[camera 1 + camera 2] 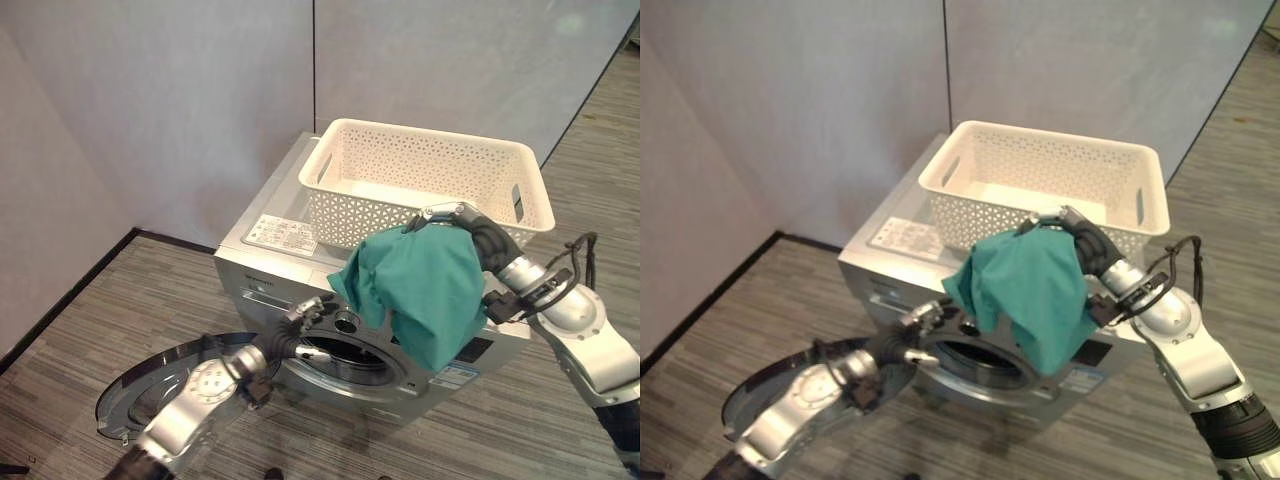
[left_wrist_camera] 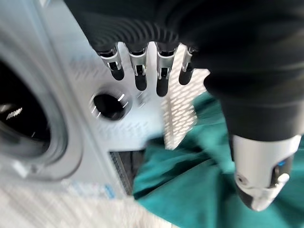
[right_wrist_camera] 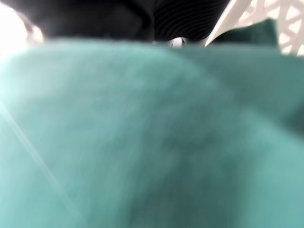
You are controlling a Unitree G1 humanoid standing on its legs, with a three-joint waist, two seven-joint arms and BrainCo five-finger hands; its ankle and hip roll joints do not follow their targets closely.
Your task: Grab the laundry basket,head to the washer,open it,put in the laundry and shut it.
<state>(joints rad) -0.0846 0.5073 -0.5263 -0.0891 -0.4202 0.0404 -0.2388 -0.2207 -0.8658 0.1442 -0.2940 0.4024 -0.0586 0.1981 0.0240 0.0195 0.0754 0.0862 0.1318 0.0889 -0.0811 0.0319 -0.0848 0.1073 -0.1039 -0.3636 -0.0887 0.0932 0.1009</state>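
— What's on the washer (image 1: 262,262) right now?

— The white basket (image 1: 430,180) sits on its top. My right hand (image 1: 452,216) holds the green cloth (image 1: 425,285) up in front of the basket, fingers curled round its upper edge; the cloth hangs down over the washer's front, just above the round opening (image 1: 345,357).

— And your left hand?

— My left hand (image 1: 310,310) is at the rim of the opening, fingers (image 2: 137,71) straight and relaxed, holding nothing. The door (image 1: 160,385) is swung fully open, lying low to the left over the striped floor (image 1: 100,300).
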